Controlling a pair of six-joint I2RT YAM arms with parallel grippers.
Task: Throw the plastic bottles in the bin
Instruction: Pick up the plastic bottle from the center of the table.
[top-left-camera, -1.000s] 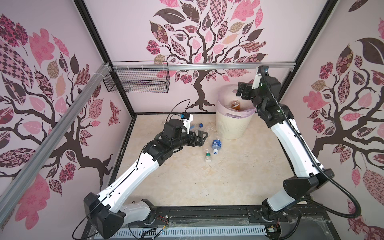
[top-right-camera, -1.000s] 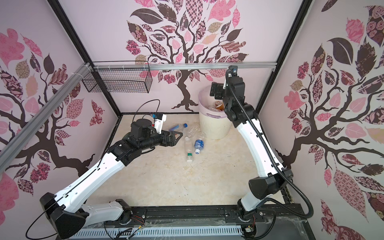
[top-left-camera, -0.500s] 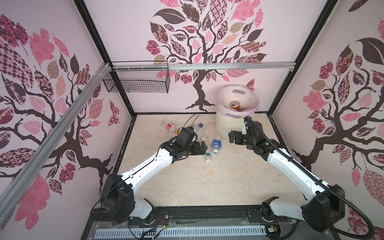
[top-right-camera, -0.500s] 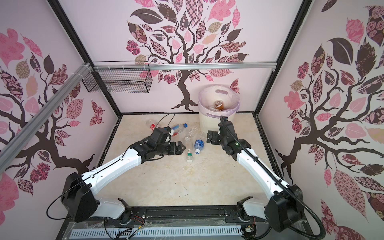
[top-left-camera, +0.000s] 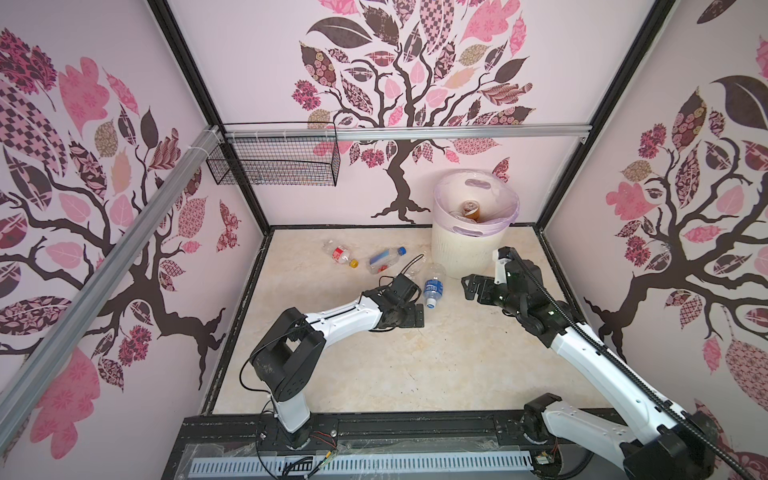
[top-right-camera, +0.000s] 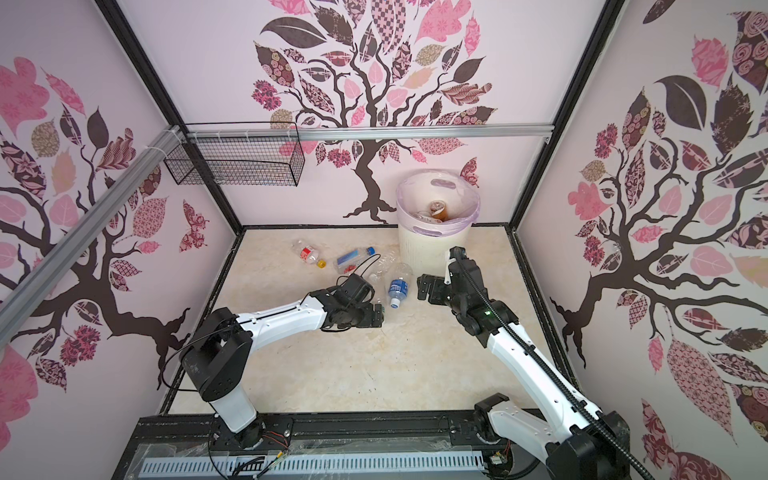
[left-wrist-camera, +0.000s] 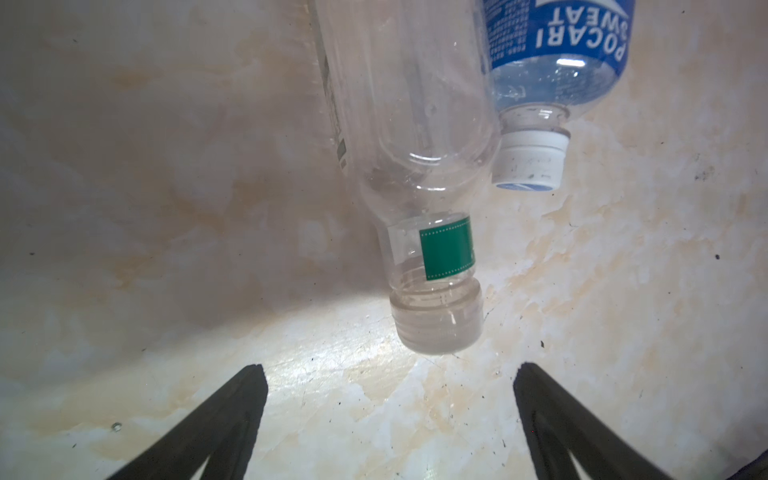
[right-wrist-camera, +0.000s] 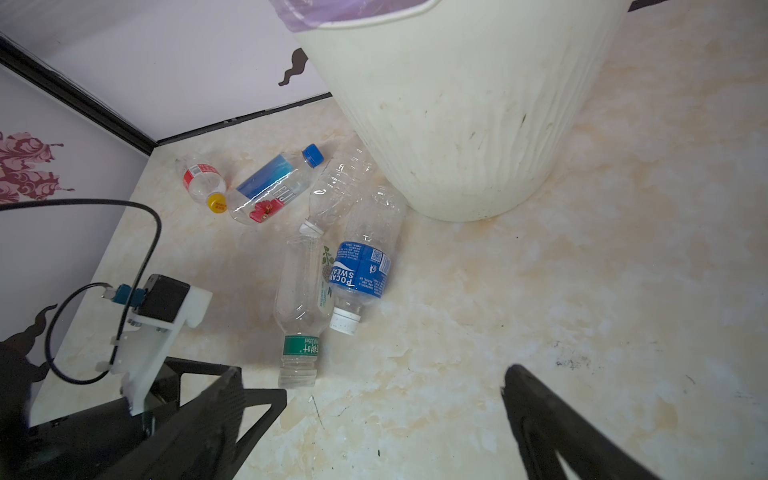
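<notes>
ahead of wide left pincer (left-wrist-camera: 390, 370): green-banded bottle (left-wrist-camera: 415, 137). straddle neck, close, avoid nudging blue-label bottle (left-wrist-camera: 557, 50). right pincer (right-wrist-camera: 372, 372) wide, empty.

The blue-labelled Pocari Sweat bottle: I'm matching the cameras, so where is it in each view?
Both top views: the Pocari Sweat bottle lies just in front of the bin, cap toward the robot.
Left wrist: the picture's upper right corner, white cap showing.
Right wrist: near the picture's centre.
Shared landmark: the bin, though the left wrist view misses it.
</notes>
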